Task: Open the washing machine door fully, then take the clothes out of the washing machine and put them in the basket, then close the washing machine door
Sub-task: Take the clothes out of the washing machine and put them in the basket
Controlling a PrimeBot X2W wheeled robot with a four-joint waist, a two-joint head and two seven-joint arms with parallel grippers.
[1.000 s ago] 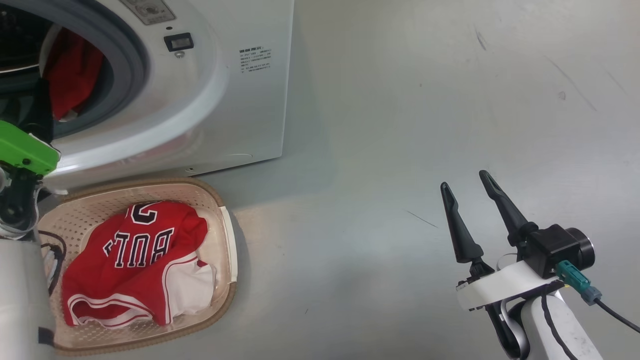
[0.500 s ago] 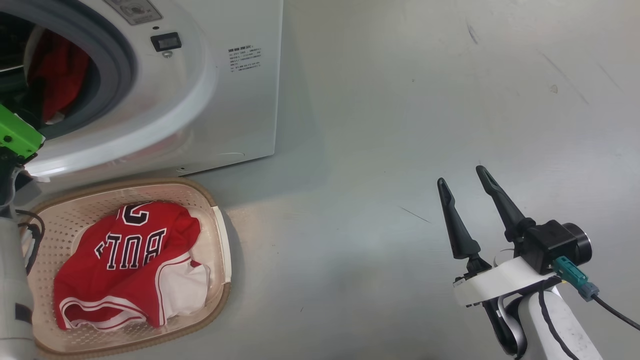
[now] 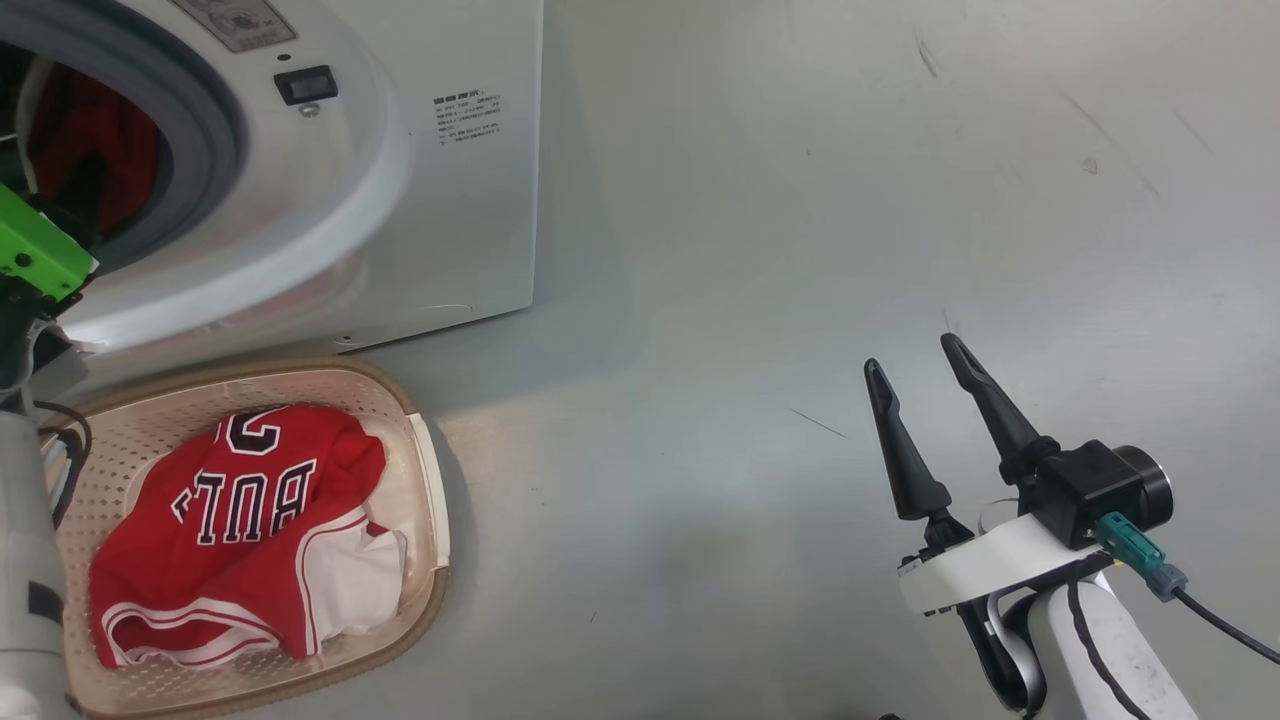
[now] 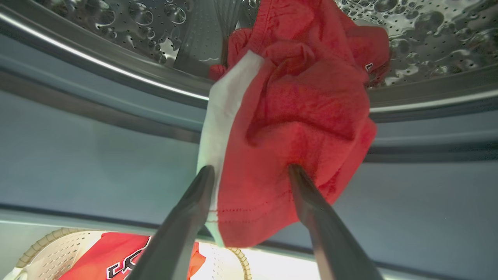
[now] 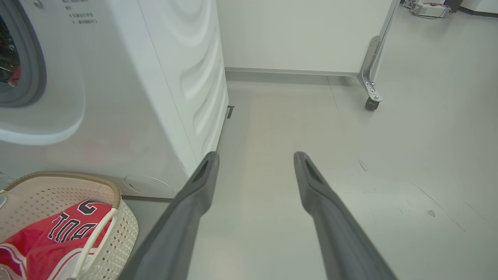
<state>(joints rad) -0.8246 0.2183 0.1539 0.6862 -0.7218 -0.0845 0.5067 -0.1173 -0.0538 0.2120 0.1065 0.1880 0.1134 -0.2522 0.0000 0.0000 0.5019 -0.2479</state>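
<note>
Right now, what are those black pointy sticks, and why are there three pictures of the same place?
They are the fingers of a robot's two grippers. One picture comes from a camera on its head, the others from cameras on its wrists. On the grey floor a cream basket holds a red BULLS jersey, before a white washing machine. The left gripper, open, is right at another red garment spilling from the steel drum. The right gripper hangs open over the floor. Nothing is held.

Washer (image 3: 470, 200) showing white with grey door seal (image 3: 215, 120), drum (image 4: 428, 31) showing dimpled steel, clothes (image 4: 303, 116) showing red with white stripe, basket (image 3: 130, 440) showing perforated cream with brown woven rim, floor (image 3: 800, 250) showing pale scuffed grey.
</note>
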